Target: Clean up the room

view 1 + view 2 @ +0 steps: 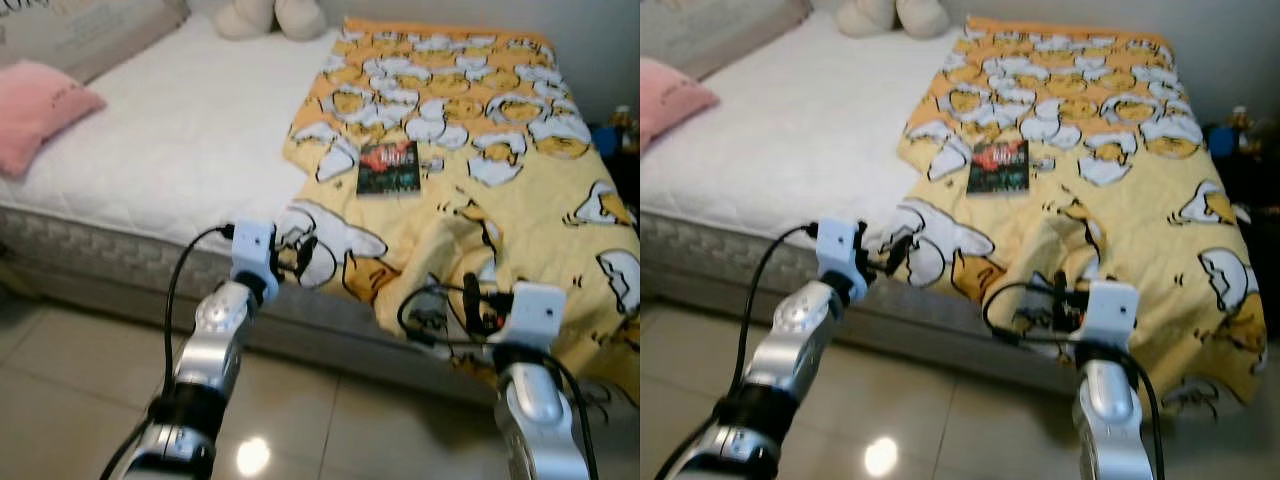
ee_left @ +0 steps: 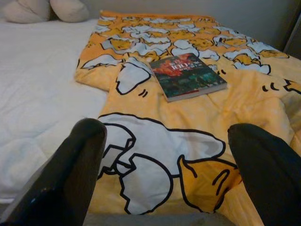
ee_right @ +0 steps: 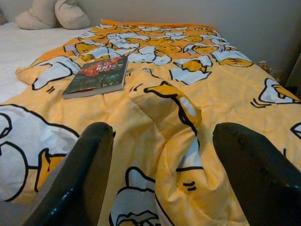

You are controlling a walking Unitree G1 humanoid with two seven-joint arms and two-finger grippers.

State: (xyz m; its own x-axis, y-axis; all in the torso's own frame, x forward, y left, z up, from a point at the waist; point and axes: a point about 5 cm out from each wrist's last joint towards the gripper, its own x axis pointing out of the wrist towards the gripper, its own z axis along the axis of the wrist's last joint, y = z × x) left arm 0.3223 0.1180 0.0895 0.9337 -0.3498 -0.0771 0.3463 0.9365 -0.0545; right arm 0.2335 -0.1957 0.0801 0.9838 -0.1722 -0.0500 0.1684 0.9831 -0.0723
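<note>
A yellow blanket printed with white egg figures covers the right half of the bed and hangs over its near edge. A dark book with a red cover picture lies flat on the blanket. The same book lies beyond both pairs of fingers. My left gripper is open at the bed's near edge, over the hanging blanket. My right gripper is open too, just before a raised fold of blanket. Nothing sits between either pair of fingers.
The bare white mattress takes up the bed's left half, with a pink pillow at far left and a beige plush toy at the head. Tiled floor lies below. Dark clutter stands right of the bed.
</note>
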